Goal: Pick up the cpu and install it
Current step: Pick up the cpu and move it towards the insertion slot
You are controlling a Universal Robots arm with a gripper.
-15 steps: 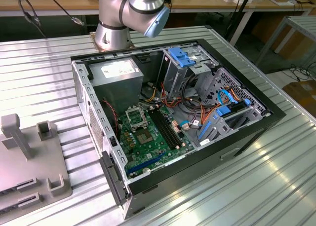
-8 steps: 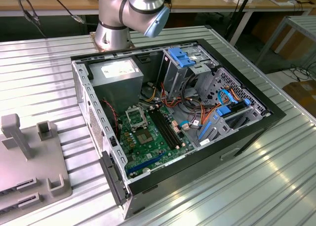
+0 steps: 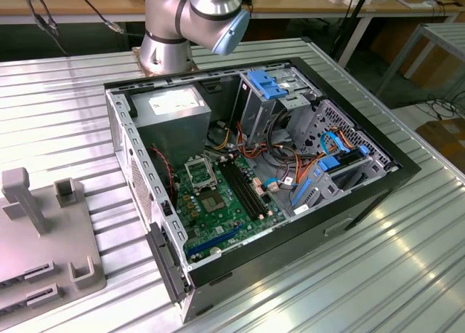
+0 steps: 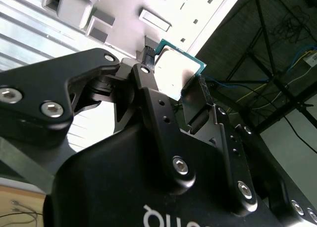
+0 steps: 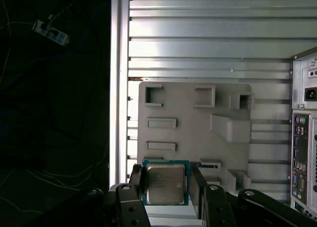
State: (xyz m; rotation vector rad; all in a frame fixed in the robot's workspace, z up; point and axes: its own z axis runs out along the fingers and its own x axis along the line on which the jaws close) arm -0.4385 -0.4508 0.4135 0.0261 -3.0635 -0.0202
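Ribbed metal slats make up the table [image 5: 198, 38], on which a grey holder tray [image 5: 198, 138] and an open computer case [image 3: 363, 195] are set side by side.

The pick-up is judged done. In the first wrist view the cpu [image 5: 166, 183] is seen pinched by the claw [image 5: 167, 182], one black finger [image 5: 135, 181] pressed against each of two opposite edges. The chip sits squarely between the fingertips, with its silver metal top turned toward that camera and its green rim showing around it. In the second wrist view the same grip is seen from the side: the chip juts out a little past the fingertips and is held by its edges, not by its faces.

The claw is held clear above the tray, whose raised pockets are seen beyond the fingertips; no contact between chip and tray can be made out. The case lies off to one side of the claw, past the tray's edge.

The installing is judged not yet done. In the exterior view the motherboard [image 3: 218, 209] is exposed inside the case, and its silver socket frame [image 3: 197, 171] appears hollow, with no chip seated in it.
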